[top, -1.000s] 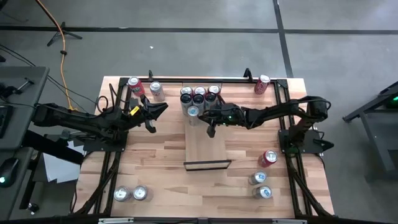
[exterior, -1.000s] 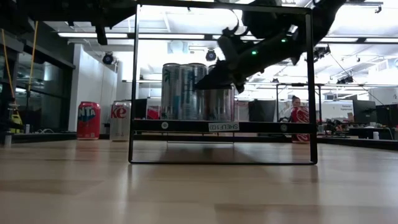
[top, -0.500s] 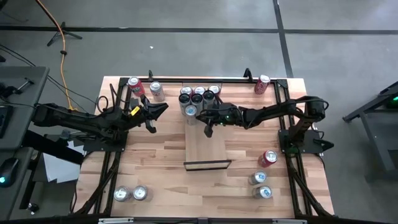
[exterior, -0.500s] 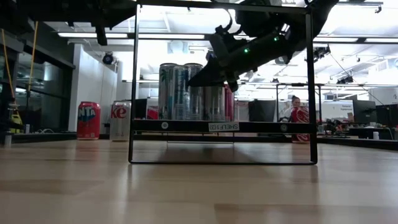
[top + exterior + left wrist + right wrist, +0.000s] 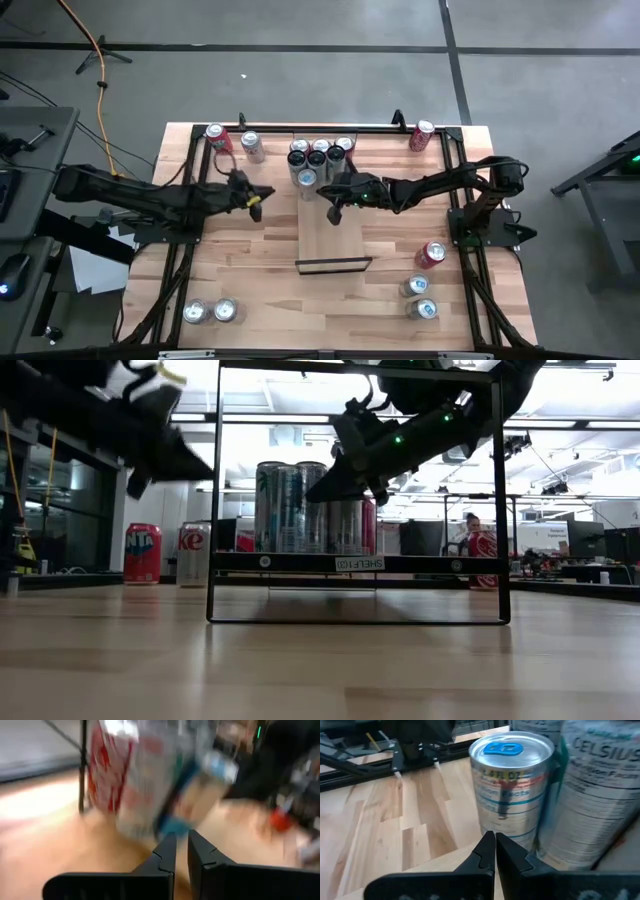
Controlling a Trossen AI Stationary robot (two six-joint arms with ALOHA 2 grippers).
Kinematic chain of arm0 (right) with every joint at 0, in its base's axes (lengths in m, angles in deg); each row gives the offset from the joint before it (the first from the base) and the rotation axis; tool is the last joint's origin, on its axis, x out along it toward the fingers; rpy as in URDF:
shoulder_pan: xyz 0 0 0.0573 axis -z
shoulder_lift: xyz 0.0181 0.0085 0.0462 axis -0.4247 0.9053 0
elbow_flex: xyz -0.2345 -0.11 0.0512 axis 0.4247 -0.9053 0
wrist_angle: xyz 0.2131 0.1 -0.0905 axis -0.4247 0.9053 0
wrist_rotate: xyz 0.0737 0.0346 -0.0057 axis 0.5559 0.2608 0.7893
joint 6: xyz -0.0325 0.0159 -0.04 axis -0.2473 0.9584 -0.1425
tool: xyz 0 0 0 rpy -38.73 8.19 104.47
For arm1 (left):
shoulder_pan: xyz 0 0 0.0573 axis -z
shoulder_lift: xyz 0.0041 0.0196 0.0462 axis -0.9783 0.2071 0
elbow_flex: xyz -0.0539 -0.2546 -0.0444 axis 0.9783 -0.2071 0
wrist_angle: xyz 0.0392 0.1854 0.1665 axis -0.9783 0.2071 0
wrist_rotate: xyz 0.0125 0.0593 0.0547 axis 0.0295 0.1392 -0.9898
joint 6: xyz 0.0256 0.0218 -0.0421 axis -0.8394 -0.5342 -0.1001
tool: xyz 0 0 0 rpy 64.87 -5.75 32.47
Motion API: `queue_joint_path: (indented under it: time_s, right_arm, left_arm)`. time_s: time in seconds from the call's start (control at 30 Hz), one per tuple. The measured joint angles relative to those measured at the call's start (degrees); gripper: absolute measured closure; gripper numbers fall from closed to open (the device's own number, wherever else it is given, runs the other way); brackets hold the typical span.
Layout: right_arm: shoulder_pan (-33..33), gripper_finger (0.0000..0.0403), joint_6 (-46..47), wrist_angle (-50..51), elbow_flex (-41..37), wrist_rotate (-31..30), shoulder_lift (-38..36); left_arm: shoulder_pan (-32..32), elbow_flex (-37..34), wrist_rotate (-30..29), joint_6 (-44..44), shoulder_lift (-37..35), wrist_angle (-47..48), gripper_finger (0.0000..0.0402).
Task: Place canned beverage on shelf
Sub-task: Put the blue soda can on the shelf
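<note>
Seven cans (image 5: 318,158) cluster at the shelf's (image 5: 333,240) far end, high view; right claw (image 5: 334,212) closed, empty, just beside them; left claw (image 5: 254,205), closed, has swung in toward the shelf. Low view: cans (image 5: 310,507) upright, none toppled, so placement looks complete. Right wrist view: nearest can (image 5: 512,790) released.

Both arms stretched inward, left tool (image 5: 254,199) and right tool (image 5: 335,209) empty, fingers together.
</note>
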Motion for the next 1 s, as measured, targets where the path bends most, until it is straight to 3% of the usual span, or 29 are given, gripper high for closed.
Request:
queue_joint_path:
  time_s: [0.13,0.53,0.77,1.0]
  right_arm:
    - [0.0,0.0403,0.1,0.0,0.0,-0.7,0.0]
    - [0.0,0.0403,0.2,0.0,0.0,-0.7,0.0]
    - [0.0,0.0403,0.2,0.0,0.0,-0.7,0.0]
    - [0.0,0.0403,0.2,0.0,0.0,-0.6,0.0]
  left_arm:
    - [-0.3,0.0,0.1,-3.8,4.2,0.9,0.0401]
    - [-13.2,0.1,-1.4,-13.6,20.6,-17.5,0.0401]
    - [-17.2,0.1,9.7,-15.3,25.9,-26.8,0.0401]
    - [-17.4,0.1,10.6,-15.1,29.8,-30.8,0.0401]
